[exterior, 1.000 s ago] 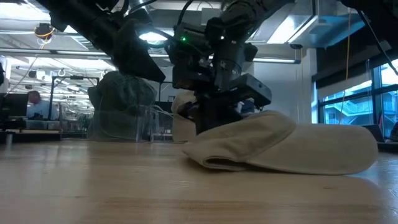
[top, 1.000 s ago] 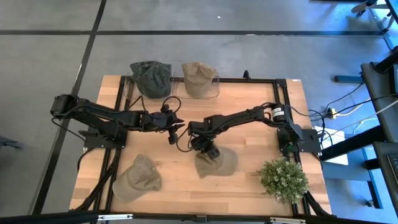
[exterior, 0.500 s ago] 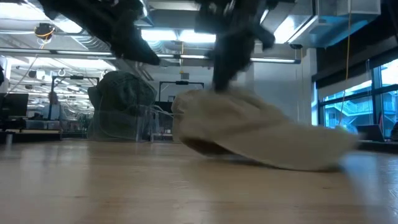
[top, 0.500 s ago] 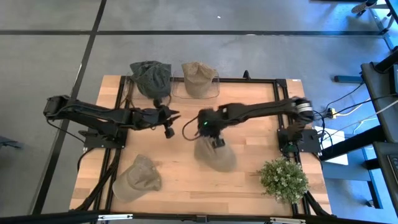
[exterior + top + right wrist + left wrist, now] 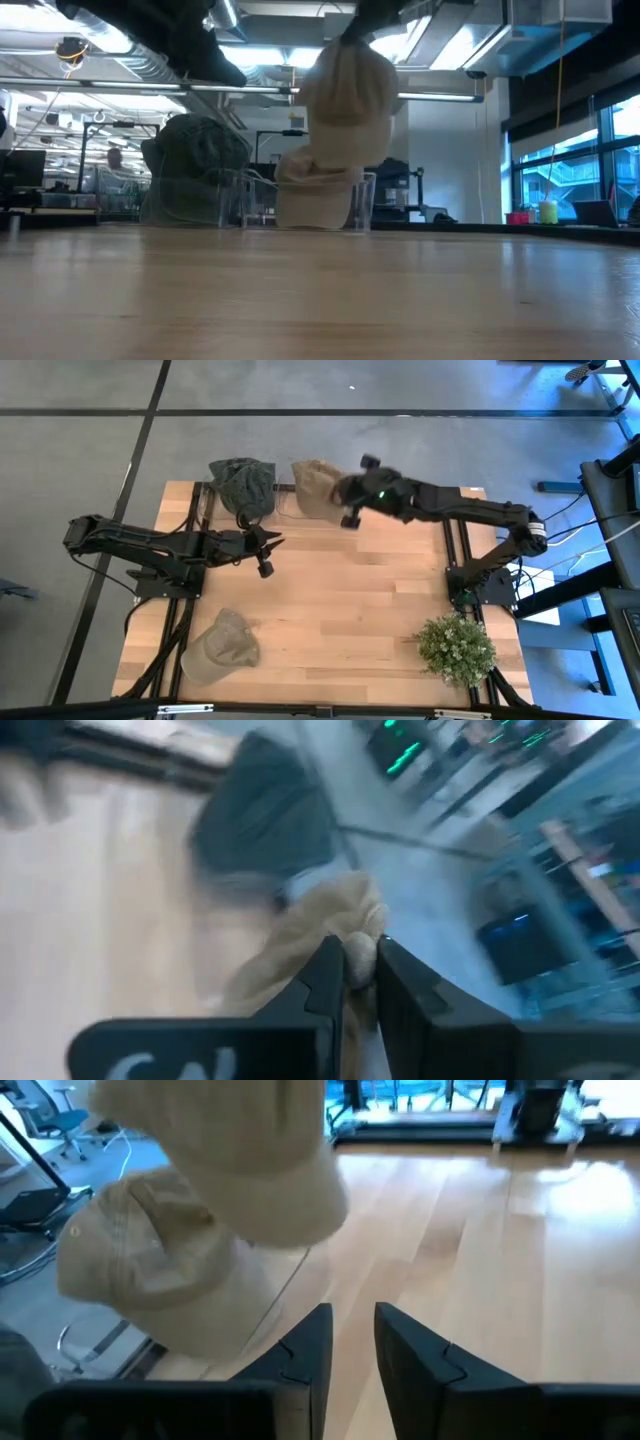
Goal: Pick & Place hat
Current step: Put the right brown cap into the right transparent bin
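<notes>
The right end effector point(image 5: 352, 490) hangs above the far edge of the wooden table point(image 5: 330, 620), its two fingers point(image 5: 330, 970) pinched on a fold of a beige cap point(image 5: 345, 85), which dangles clear of the table in the low view. The lifted cap hangs directly over a second beige cap point(image 5: 315, 195) that sits in a clear plastic holder point(image 5: 365, 200) at the table's far edge; in the low view the two caps appear to touch or nearly touch, though contact cannot be confirmed. From overhead the beige caps point(image 5: 318, 485) merge into one pale shape just beside the right end effector. To the left of them, a dark green cap point(image 5: 243, 482) rests on its own clear stand point(image 5: 190, 205). The left end effector point(image 5: 268, 552) hovers over the left-centre of the table, well apart from the held cap, its fingers point(image 5: 305, 1350) close together with only a narrow gap between them and nothing held. Another beige cap point(image 5: 222, 645) lies flat on the table near its front-left corner. A small green artificial plant point(image 5: 455, 648) stands at the front-right corner, near the right arm's base.
</notes>
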